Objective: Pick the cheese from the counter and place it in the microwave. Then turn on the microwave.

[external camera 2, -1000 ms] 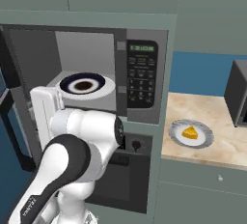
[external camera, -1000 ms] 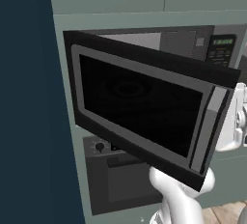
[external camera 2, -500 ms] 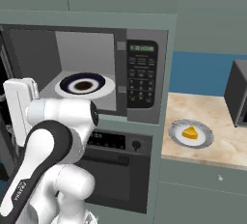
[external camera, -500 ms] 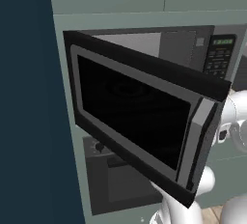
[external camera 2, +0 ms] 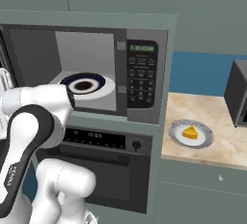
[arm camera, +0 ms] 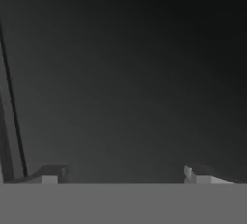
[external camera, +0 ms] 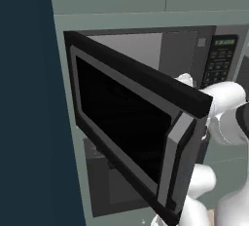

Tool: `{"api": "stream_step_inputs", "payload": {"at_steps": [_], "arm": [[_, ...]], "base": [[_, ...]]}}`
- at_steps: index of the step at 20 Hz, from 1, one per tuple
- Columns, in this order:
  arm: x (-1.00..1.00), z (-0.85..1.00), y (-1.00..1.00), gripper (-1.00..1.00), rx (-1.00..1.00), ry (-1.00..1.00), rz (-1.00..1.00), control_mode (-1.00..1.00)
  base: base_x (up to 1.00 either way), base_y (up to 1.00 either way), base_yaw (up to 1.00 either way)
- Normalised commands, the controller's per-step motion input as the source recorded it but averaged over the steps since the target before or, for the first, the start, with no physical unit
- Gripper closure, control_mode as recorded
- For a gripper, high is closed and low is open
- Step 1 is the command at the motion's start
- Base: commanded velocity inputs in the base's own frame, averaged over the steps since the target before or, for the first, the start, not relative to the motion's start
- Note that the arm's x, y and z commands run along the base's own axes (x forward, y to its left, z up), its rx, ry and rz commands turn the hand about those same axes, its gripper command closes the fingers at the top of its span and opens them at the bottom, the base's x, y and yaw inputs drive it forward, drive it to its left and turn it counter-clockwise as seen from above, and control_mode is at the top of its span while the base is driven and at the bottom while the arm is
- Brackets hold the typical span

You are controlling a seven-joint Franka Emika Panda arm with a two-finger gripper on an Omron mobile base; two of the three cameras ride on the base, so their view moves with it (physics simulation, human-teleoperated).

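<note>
Gripper (arm camera: 123,177) is standing wide open, gripping nothing, facing a smooth dark panel at close range. The microwave (external camera 2: 91,73) is standing open, its black door (external camera: 131,122) swung outward, a round dish (external camera 2: 87,84) inside. Farther off, the yellow-orange cheese (external camera 2: 190,133) wedge is resting on a grey plate (external camera 2: 174,136) on the tan counter (external camera 2: 217,146).

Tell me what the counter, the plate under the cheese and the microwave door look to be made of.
Counter: looks like light tan stone or laminate, matte, with faint mottled graining. Plate: grey-white, probably ceramic, with a smooth rim and a soft sheen; the cheese on it is a waxy yellow-orange wedge. Microwave door: black frame, likely plastic or painted metal, around a dark glossy window that looks like glass.
</note>
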Motion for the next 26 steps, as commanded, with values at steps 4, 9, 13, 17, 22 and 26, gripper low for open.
{"api": "stream_step_inputs", "payload": {"at_steps": [4, 9, 13, 17, 22, 26], "arm": [[-0.42, 0.00, 0.54, -1.00, 0.07, 0.01, 0.06, -1.00], [-0.27, 0.00, 0.03, -1.00, 0.00, 0.00, 0.00, -1.00], [-0.04, 0.00, -0.45, -1.00, -0.06, -0.09, -0.01, -1.00], [0.17, 0.00, -0.87, -1.00, -0.18, -0.27, -0.09, -1.00], [0.17, 0.00, -0.96, -1.00, -0.19, -0.30, -0.10, -1.00], [0.07, 0.00, -1.00, -1.00, -0.21, -0.29, -0.09, -1.00]], "base": [[0.00, 0.00, 0.00], [0.00, 0.00, 0.00], [0.00, 0.00, 0.00], [0.00, 0.00, 0.00], [0.00, 0.00, 0.00], [0.00, 0.00, 0.00]]}}
